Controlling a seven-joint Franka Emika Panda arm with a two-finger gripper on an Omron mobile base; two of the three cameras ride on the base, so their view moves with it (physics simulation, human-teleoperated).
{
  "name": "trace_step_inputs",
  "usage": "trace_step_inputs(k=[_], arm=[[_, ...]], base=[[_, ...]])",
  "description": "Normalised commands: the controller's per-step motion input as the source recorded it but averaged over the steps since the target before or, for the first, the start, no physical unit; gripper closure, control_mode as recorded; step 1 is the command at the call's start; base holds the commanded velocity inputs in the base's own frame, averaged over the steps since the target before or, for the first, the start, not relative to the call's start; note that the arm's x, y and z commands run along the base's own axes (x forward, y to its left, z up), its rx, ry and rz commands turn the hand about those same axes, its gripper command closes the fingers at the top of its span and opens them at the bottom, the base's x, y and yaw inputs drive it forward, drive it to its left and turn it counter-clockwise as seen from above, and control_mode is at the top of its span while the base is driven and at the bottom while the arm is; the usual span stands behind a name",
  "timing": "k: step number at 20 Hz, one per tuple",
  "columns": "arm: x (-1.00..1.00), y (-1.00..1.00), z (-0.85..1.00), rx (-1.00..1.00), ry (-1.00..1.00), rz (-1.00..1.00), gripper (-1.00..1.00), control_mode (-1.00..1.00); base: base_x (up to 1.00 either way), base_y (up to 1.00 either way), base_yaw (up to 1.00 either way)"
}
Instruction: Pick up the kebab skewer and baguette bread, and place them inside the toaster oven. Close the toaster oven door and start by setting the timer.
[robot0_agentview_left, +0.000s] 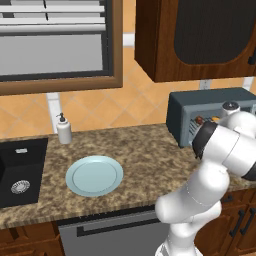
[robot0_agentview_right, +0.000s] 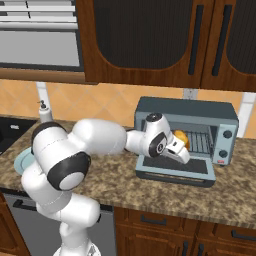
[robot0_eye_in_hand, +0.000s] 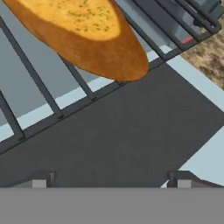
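The toaster oven (robot0_agentview_right: 200, 112) stands on the counter with its door (robot0_agentview_right: 175, 167) dropped flat in front. The golden baguette bread (robot0_eye_in_hand: 87, 30) lies on the wire rack (robot0_eye_in_hand: 39, 109) inside, and shows as an orange patch (robot0_agentview_right: 181, 136) past my hand. My gripper (robot0_eye_in_hand: 111, 181) hovers over the dark door glass just short of the bread, open, with nothing between its fingers; it sits at the oven mouth (robot0_agentview_right: 184, 152). A small red label sits on the oven's front panel below the knobs.
Two knobs (robot0_agentview_right: 227, 134) sit on the oven's right panel. A pale blue plate (robot0_agentview_left: 94, 175) lies bare on the granite counter, with a soap dispenser (robot0_agentview_left: 63, 129) and black sink (robot0_agentview_left: 20, 170) to its left. Dark wood cabinets (robot0_agentview_right: 150, 40) hang above the oven.
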Motion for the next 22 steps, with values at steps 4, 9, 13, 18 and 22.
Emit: trace_step_inputs(k=[4,9,13,18,22], arm=[[0.0,0.0,-0.07,0.02,-0.02,-0.16,-1.0,-1.0],[0.0,0.0,-0.09,0.07,-0.04,-0.17,-1.0,-1.0],[0.0,0.0,-0.08,0.1,-0.06,-0.14,-1.0,-1.0],[0.09,0.0,-0.06,0.08,-0.05,-0.13,-1.0,-1.0],[0.21,0.06,-0.02,0.05,-0.06,-0.11,-1.0,-1.0]], base=[[0.0,0.0,0.0],[0.0,0.0,0.0],[0.0,0.0,0.0],[0.0,0.0,0.0],[0.0,0.0,0.0]])
